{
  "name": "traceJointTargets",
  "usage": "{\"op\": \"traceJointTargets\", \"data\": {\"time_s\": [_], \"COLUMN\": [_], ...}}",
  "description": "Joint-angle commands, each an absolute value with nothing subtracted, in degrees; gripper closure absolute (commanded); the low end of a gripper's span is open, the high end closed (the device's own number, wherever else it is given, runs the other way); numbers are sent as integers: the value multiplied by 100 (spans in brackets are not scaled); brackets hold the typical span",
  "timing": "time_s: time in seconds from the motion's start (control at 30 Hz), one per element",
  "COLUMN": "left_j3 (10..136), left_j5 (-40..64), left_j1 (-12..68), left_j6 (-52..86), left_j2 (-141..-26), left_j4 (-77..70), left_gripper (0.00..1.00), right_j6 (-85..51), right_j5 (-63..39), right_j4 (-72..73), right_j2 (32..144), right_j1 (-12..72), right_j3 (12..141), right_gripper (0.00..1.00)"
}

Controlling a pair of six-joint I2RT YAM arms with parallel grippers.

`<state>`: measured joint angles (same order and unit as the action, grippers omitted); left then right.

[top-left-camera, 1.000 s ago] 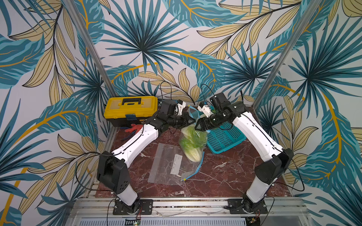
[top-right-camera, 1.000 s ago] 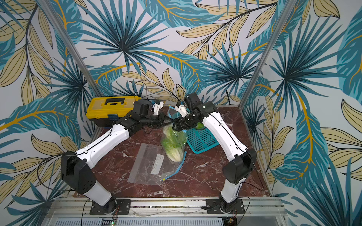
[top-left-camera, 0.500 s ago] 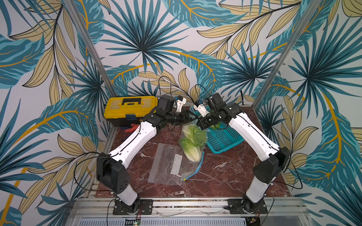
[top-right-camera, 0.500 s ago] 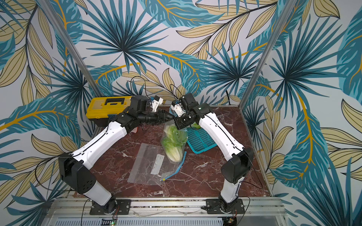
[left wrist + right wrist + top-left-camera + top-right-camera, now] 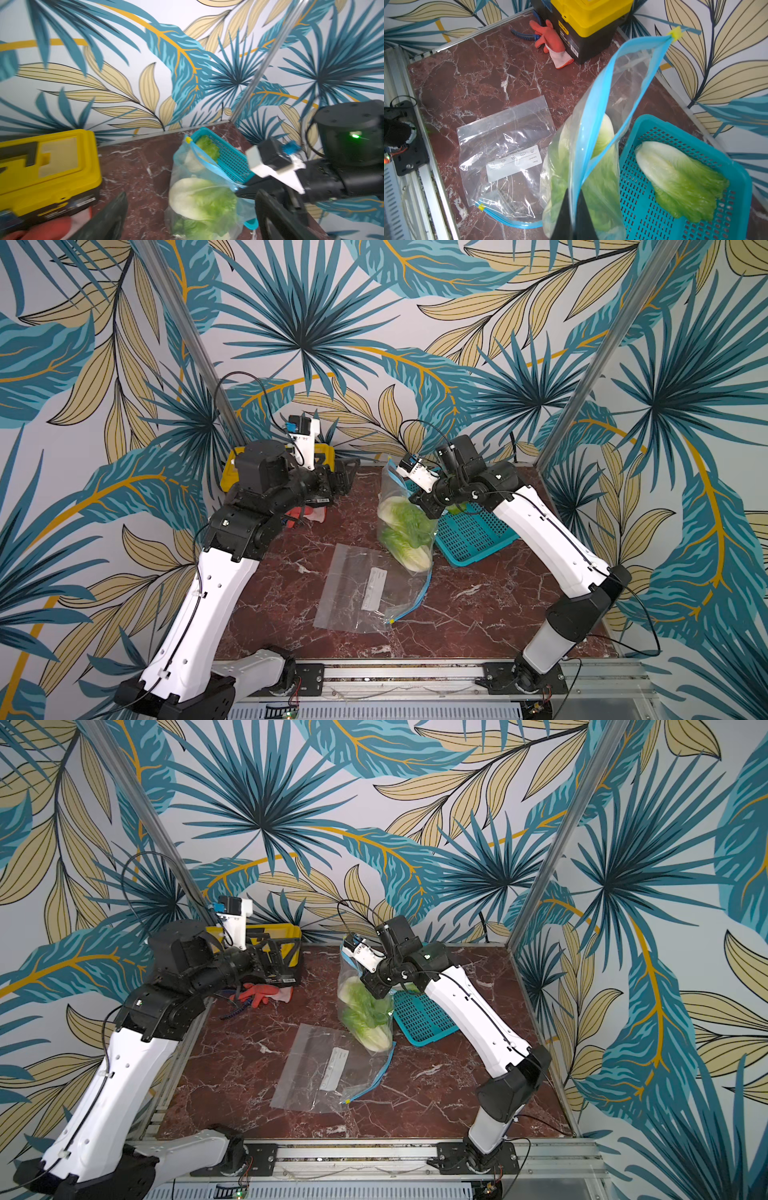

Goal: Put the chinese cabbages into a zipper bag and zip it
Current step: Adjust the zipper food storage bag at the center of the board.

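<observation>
I find two chinese cabbages (image 5: 602, 133) inside the zipper bag (image 5: 629, 83), held up by my right gripper (image 5: 573, 197) — jaws clamped on its blue zip strip. My left gripper (image 5: 191, 195) stands wide, empty, well apart. The third cabbage (image 5: 675, 170) lies in the basket (image 5: 643, 207) — loading it and zipping are outstanding.

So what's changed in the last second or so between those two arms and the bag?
The left gripper let go of the bag and pulled back toward the yellow toolbox, jaws now open. The right gripper closed on the bag's blue zip strip and holds it up alone. Unchanged: the cabbages in that bag, a lone cabbage in the basket, the spare bag flat on the table.
</observation>
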<state>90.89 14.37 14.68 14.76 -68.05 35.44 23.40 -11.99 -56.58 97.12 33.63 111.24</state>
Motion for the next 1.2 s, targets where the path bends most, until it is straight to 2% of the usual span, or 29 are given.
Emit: {"op": "traceJointTargets", "data": {"time_s": [0.0,0.07,0.17,0.4,0.53,0.7,0.97,1.17], "left_j3": [8804,8348,7614,7487,7256,7253,8074,8253], "left_j5": [1985,2860,3638,5702,5896,6686,7562,7992], "left_j1": [948,819,695,580,515,312,329,448], "left_j6": [1105,952,794,146,-305,-420,147,16], "left_j2": [-6901,-6755,-6533,-7057,-7179,-7313,-8491,-8556], "left_j4": [3501,2922,1992,1765,1810,2039,2047,2048], "left_gripper": [4,5,5,6,6,7,20,28], "right_j6": [3403,3819,4239,4855,4967,4957,5028,5061], "right_j5": [-1518,-1762,-2350,-3428,-3789,-4263,-4880,-5133], "right_j4": [-5636,-5547,-5462,-5843,-6055,-6063,-5981,-6025], "right_j2": [9386,9247,9094,9013,9003,8849,8673,8649], "right_j1": [3343,3340,3279,2960,2800,2683,2503,2383], "right_j3": [10932,10760,10632,10580,10662,10588,10584,10646], "right_gripper": [100,100,100,100,100,100,100,100]}}
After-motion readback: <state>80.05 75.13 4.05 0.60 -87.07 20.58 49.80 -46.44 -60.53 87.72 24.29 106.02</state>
